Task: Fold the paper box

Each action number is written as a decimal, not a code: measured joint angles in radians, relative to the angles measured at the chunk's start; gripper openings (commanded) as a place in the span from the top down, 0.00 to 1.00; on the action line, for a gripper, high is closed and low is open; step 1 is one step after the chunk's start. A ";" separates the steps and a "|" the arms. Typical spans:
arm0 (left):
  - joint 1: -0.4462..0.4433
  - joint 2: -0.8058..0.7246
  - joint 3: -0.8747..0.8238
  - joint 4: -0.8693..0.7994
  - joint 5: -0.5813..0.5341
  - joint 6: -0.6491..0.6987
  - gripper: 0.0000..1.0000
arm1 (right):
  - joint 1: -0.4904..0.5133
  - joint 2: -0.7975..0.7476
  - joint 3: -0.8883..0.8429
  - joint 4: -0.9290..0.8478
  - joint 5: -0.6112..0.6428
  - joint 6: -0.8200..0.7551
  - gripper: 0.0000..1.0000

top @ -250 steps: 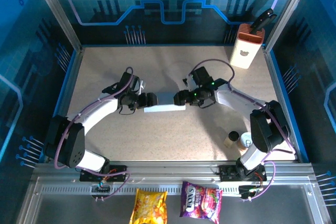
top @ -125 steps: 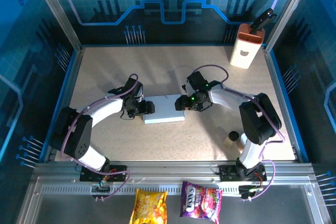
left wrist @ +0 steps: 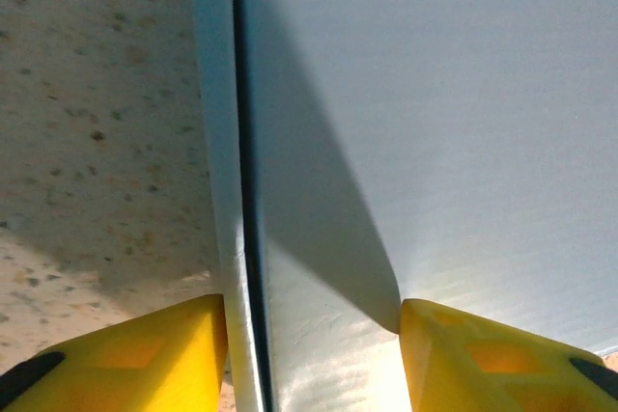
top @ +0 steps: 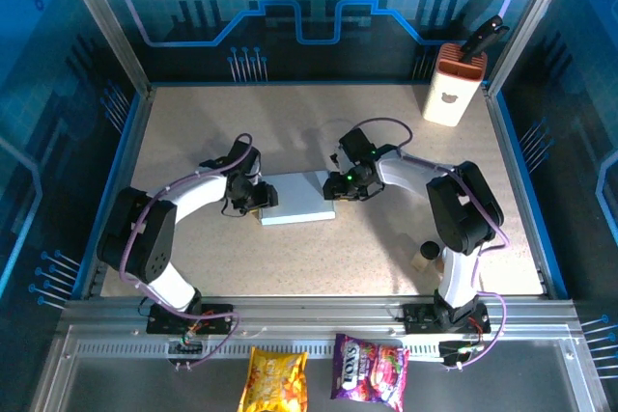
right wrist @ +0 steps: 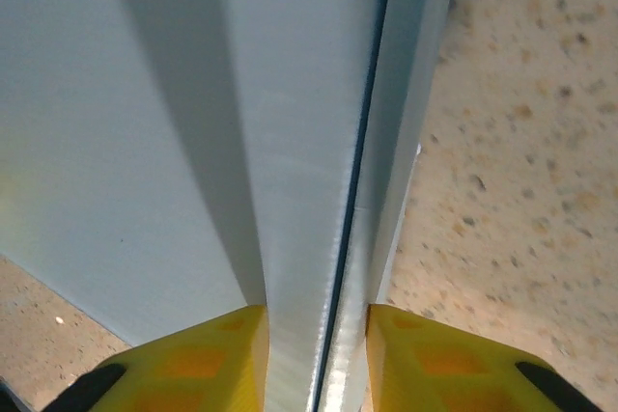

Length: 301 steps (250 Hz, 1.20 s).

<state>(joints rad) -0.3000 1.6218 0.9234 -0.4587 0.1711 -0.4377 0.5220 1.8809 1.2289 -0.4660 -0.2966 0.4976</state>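
The paper box (top: pixel 297 200), a pale grey-white shallow box with its lid down, lies flat at the middle of the table. My left gripper (top: pixel 266 198) is at its left end and my right gripper (top: pixel 335 186) at its right end. In the left wrist view the yellow fingers (left wrist: pixel 145 354) stand well apart, one outside the box's end wall (left wrist: pixel 309 267) and the other over the lid, with the left gripper (left wrist: pixel 312 354) about half open. The right gripper (right wrist: pixel 317 359) pinches the box's edge (right wrist: pixel 309 190), where a dark seam separates lid and base.
A tall white-and-orange container (top: pixel 452 89) with a black tool in it stands at the far right corner. Small brown and white cylinders (top: pixel 425 256) sit near the right arm's base. Two snack bags (top: pixel 275 378) lie beyond the table's near rail.
Both grippers have narrowed onto the box ends. The box, seen as a thin strip a second ago, now lies flat and slightly further left, with both arms lower.
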 measured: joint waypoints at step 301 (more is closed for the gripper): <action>0.681 0.456 0.585 0.050 -0.123 0.082 0.51 | 0.259 0.923 1.212 0.413 0.113 0.315 0.55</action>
<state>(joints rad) 0.3805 2.0777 1.5085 -0.4088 0.0483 -0.3557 0.7815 2.8037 2.4413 -0.0532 -0.1833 0.8127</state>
